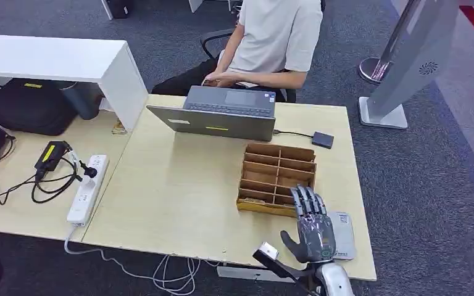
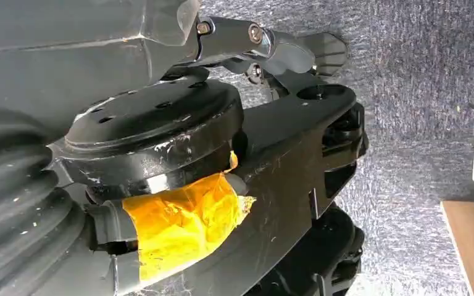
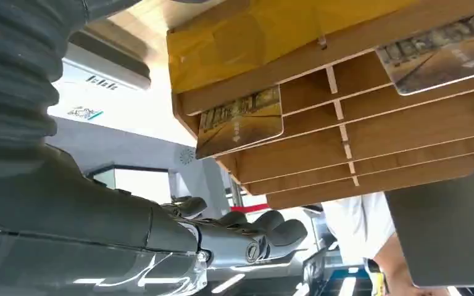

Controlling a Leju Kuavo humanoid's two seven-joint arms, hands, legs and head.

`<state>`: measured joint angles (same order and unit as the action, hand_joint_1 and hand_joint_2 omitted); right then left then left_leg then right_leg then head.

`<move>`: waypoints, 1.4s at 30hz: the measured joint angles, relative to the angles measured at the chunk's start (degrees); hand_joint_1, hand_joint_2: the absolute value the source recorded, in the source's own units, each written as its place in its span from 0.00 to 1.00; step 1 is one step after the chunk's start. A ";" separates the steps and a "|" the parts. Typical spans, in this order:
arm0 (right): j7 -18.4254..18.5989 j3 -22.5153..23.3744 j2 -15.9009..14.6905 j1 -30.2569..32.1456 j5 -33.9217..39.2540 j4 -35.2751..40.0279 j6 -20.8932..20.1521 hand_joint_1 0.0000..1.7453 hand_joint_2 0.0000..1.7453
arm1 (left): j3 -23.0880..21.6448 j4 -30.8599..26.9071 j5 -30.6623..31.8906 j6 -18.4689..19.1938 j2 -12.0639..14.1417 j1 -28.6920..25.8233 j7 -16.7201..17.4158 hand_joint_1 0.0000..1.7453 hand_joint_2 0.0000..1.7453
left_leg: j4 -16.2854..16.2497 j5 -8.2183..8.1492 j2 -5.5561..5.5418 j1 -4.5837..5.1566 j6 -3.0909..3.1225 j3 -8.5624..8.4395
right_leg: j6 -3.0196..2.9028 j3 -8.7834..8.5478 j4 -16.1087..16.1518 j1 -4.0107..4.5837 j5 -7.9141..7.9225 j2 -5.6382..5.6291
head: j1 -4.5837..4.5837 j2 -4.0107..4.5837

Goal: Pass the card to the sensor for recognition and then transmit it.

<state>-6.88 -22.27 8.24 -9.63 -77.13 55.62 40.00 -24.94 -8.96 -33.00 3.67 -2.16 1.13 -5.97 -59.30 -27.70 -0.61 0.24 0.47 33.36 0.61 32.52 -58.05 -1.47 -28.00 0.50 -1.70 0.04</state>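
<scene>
A wooden slotted card rack (image 1: 278, 174) stands on the table right of centre. In the right wrist view the rack (image 3: 370, 142) holds two cards, one (image 3: 241, 120) in a slot at the end and another (image 3: 444, 55) further along. My right hand (image 1: 311, 225) hovers at the rack's near edge with its fingers (image 3: 253, 234) stretched out and holding nothing. A flat grey pad (image 1: 344, 236) lies on the table partly under that hand. Of my left hand, the grey ribbed cover (image 2: 12, 209) and black wrist joint show, and its fingers are hidden.
A person sits at the far side of the table in front of a grey laptop (image 1: 222, 114). A small dark box (image 1: 323, 139) is cabled to the laptop. A power strip (image 1: 88, 188) and cables lie on the left. The table edge (image 1: 222, 253) is just below my hand.
</scene>
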 joint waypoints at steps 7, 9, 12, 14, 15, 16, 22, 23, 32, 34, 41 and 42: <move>1.57 -0.07 0.83 -2.91 -1.00 -2.38 0.00 0.00 1.00 | -0.28 0.00 0.11 0.11 0.04 0.09 0.20 0.00 1.00 | 0.00 0.01 -0.02 -0.01 0.00 0.00 | 0.00 -0.01 -0.01 0.00 0.00 0.02 | 0.00 0.02; 2.97 -0.35 0.83 -3.71 -1.95 -3.19 0.00 0.00 1.00 | -0.37 0.00 0.15 0.11 0.04 0.13 0.37 0.00 1.00 | 0.00 0.01 -0.01 -0.01 0.00 0.00 | 0.00 0.00 -0.01 0.00 0.01 -0.01 | 0.00 0.00; 4.94 -0.77 0.83 -5.23 -2.84 -4.53 0.00 0.00 1.00 | -0.48 0.00 0.22 0.15 0.13 0.19 0.59 0.00 1.00 | 0.00 0.01 -0.01 -0.01 0.00 0.00 | 0.00 0.00 -0.01 0.00 0.01 0.01 | 0.00 0.00; 5.55 -1.25 0.83 -6.07 -2.93 -5.33 0.00 0.00 1.00 | -0.67 0.00 0.22 0.17 0.15 0.21 0.59 0.00 1.00 | -0.01 0.01 0.00 -0.01 0.00 0.00 | 0.00 0.00 -0.01 0.00 0.01 0.01 | 0.00 0.00; 5.64 -1.44 0.83 -6.42 -2.93 -5.68 0.00 0.00 1.00 | -0.87 0.00 0.20 0.17 0.15 0.24 0.59 0.00 1.00 | -0.01 0.01 0.00 0.00 0.00 -0.01 | 0.00 0.00 -0.01 0.00 0.01 0.00 | 0.00 0.00; 5.66 -1.55 0.83 -6.65 -2.93 -5.92 0.00 0.00 1.00 | -0.98 0.00 0.17 0.17 0.17 0.25 0.59 0.00 1.00 | -0.01 0.01 -0.01 0.00 0.00 0.00 | 0.00 0.00 -0.01 0.00 0.00 0.01 | 0.00 0.00; 5.68 -1.88 0.83 -6.94 -2.80 -6.32 0.02 0.00 1.00 | -1.20 0.00 0.00 0.17 0.22 0.25 0.59 0.00 1.00 | -0.01 0.01 -0.01 0.00 0.00 -0.01 | 0.00 0.00 -0.01 0.00 0.00 0.01 | 0.00 0.00; 5.70 -1.90 0.83 -6.94 -2.69 -6.32 0.02 0.00 1.00 | -1.20 0.00 -0.02 0.17 0.22 0.26 0.59 0.00 1.00 | -0.01 0.01 0.00 0.00 0.00 -0.01 | 0.00 0.01 -0.01 0.00 0.00 0.01 | 0.00 0.02; 5.16 -1.92 0.55 -5.18 -2.40 -3.71 0.02 0.00 1.00 | -1.20 0.00 -0.85 0.13 0.22 0.24 0.50 0.00 1.00 | -0.01 0.01 0.00 0.00 0.00 -0.01 | 0.00 0.02 -0.01 0.00 0.00 0.00 | 0.00 0.00; 4.92 -1.92 0.33 -4.40 -2.19 -2.45 0.02 0.00 1.00 | -1.20 0.00 -1.01 0.11 0.22 0.24 0.48 0.00 1.00 | -0.01 0.01 0.00 0.00 0.00 -0.01 | 0.00 0.02 -0.01 0.00 0.00 0.00 | 0.00 0.00; 4.57 -1.90 -0.68 -1.89 -2.16 1.66 0.02 0.00 1.00 | -1.20 0.00 -1.25 0.09 0.22 0.21 0.41 0.00 1.00 | -0.01 0.01 0.00 0.00 0.00 0.00 | 0.00 0.02 0.00 0.00 0.00 0.00 | 0.00 0.00; 4.57 -1.90 -0.79 -1.71 -2.14 1.93 0.02 0.00 1.00 | -1.20 0.00 -1.27 0.07 0.22 0.21 0.41 0.00 1.00 | -0.01 0.01 0.01 0.00 0.00 0.00 | 0.00 0.02 0.00 0.00 0.00 0.00 | 0.00 0.00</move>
<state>-2.32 -24.17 7.45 -11.34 -79.27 57.55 40.02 -26.14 -8.96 -34.27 3.74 -1.95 1.34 -5.55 -59.31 -27.69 -0.61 0.24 0.47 33.35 0.61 32.55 -58.05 -1.47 -28.00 0.50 -1.70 0.04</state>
